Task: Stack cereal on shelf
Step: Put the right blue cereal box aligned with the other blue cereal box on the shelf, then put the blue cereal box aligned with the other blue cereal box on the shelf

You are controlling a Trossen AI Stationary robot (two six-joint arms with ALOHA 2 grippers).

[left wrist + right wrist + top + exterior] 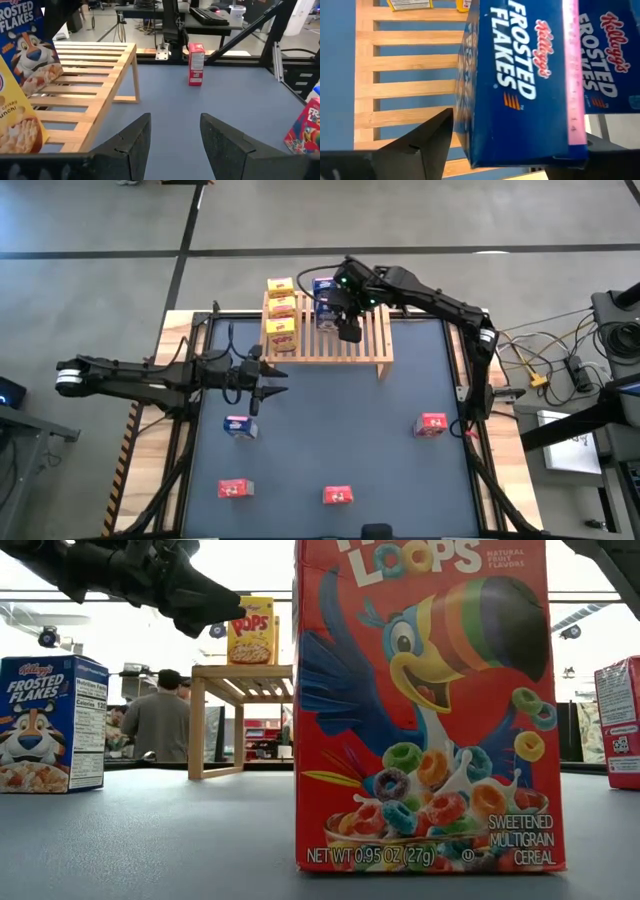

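The wooden shelf [335, 335] stands at the table's far side. Three yellow cereal boxes [282, 308] sit in a row on its left slats, and one blue box [323, 283] stands beside them. My right gripper [345, 322] is over the shelf's middle, opening around a second blue Frosted Flakes box [520, 80]. My left gripper [272, 376] hovers open above the table, just in front of the shelf's left end. A third blue box [238, 426] stands on the table near it. Three red boxes [432, 424] [236, 489] [338, 496] stand on the tabletop. My right gripper [515, 162] has the blue box between its two fingers [420, 150], one on each narrow side, at the box's end [485, 150] nearest the wrist. The fingers come from above, pointing down at the slats. Whether the box touches the slats, I cannot tell.
The shelf's right half [372, 330] has bare slats. The red box [430, 705] at the near edge fills much of the low view. A person [157, 720] stands in the room beyond the table. Cables [545, 365] lie off the table's right side.
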